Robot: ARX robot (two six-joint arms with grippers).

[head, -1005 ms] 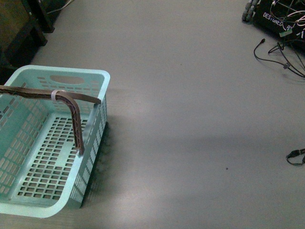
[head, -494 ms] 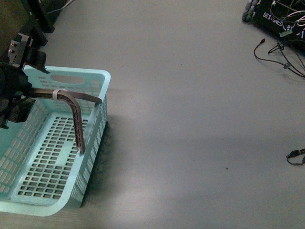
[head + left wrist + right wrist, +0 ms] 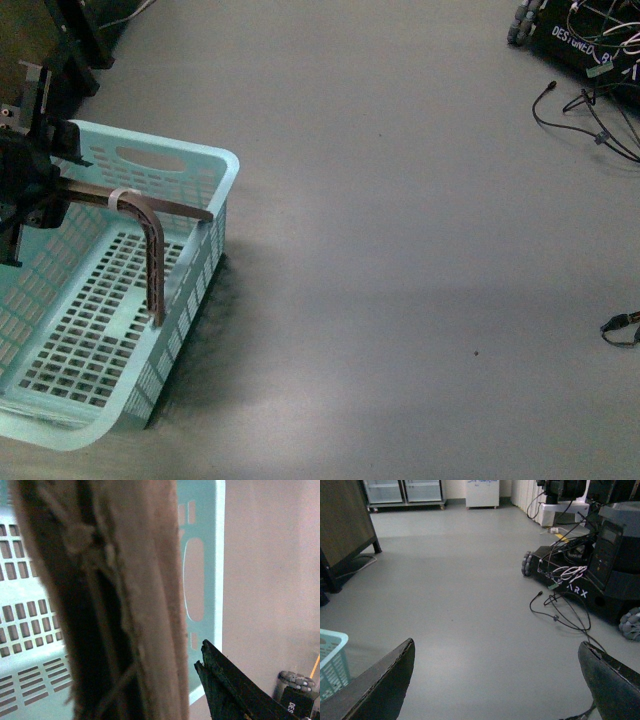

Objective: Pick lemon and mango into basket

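Note:
The light teal basket (image 3: 226, 166) sits at the left of the front view, tipped, with nothing inside. Its brown handle (image 3: 153, 262) stands up across it. My left gripper (image 3: 58, 192) is shut on that handle at the left edge. In the left wrist view the handle (image 3: 145, 605) fills the frame, one dark finger (image 3: 225, 685) lies beside it and the basket wall (image 3: 205, 555) is behind. My right gripper (image 3: 495, 685) is open over bare floor, with a basket corner (image 3: 330, 660) at its side. The lemon and the mango are out of view.
Black cables (image 3: 590, 110) trail over the grey floor at the far right, beside a wheeled robot base (image 3: 600, 570). A small cable plug (image 3: 620, 328) lies at the right edge. A dark wooden cabinet (image 3: 345, 525) stands at the far left.
My left gripper has come into view at the left, holding the handle. The basket has shifted slightly right and tipped, its far end now higher.

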